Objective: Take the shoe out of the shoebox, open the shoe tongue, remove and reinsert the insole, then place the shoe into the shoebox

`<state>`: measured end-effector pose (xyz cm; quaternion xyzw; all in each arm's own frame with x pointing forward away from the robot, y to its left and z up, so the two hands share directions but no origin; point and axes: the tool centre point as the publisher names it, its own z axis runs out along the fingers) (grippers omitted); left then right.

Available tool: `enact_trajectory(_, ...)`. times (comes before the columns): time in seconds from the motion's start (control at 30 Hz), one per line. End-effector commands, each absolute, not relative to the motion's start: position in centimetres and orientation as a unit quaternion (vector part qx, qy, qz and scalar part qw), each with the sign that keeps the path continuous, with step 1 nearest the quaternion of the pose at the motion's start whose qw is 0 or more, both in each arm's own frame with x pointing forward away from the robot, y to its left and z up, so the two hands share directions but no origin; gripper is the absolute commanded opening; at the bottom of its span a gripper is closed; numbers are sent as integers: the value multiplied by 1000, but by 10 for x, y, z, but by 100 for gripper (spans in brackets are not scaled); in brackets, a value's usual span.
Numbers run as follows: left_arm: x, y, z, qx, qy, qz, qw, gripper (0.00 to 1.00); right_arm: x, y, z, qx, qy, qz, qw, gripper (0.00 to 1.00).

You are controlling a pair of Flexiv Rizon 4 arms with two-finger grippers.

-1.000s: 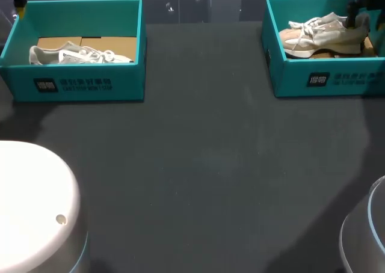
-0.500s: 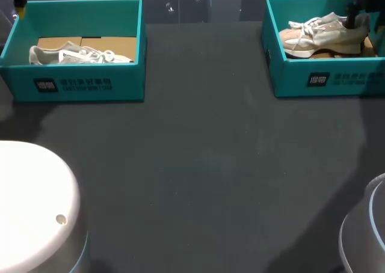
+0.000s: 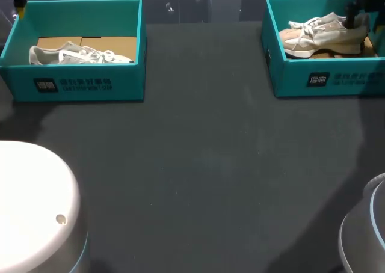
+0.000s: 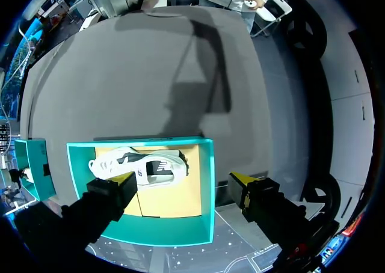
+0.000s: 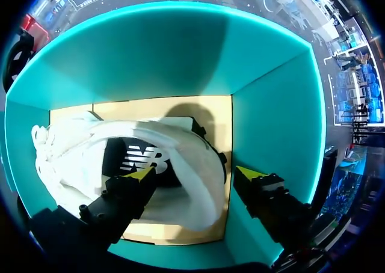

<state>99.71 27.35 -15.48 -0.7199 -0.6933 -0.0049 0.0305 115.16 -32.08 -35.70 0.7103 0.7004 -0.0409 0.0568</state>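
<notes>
Left gripper (image 4: pixel 183 178): its two fingers are spread wide and hold nothing (it hangs high above its box).
Left shoe (image 4: pixel 141 168): it lies in the left shoebox (image 4: pixel 207 189). It is under one finger. The other finger is out past the box wall.
Left change: nothing moves here. The shoe and the box are just where they were a second ago.
Table (image 3: pixel 198 165): dark and flat between the two boxes.
Right gripper (image 5: pixel 195 172): its fingers are wide too, and it is low, down inside the right shoebox (image 5: pixel 271 116). It does not pinch anything yet.
Right shoe (image 5: pixel 180 195): it is still in the box, right under the gripper. One finger is over the top of the shoe. The other is beside the heel, close to the box wall.
Right change: the gripper only shifts a tiny bit over the heel. The shoe does not move at all.
What it means: the first step is not done, because no shoe is out yet. I think the right gripper is lining up on the heel so it can squeeze and lift.
Watch out: the outer finger is near the wall and could bump it.
</notes>
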Motion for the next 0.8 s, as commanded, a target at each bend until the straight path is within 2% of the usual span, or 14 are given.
enact_trajectory(0.03, 996, 273, -154, -720, -693, -6, 31, 100, 1160, -321, -358, 711, 699, -48, 51, 85)
enact_trajectory(0.37, 996, 273, -154, -720, -693, -6, 31, 100, 1165, -323, -365, 724, 686, -51, 42, 78)
enact_trajectory(0.5, 996, 273, -154, -720, -693, -6, 31, 100, 1168, -324, -363, 729, 682, -51, 44, 69)
enact_trajectory(0.8, 996, 273, -154, -720, -693, -6, 31, 100, 1170, -327, -365, 732, 678, -49, 41, 71)
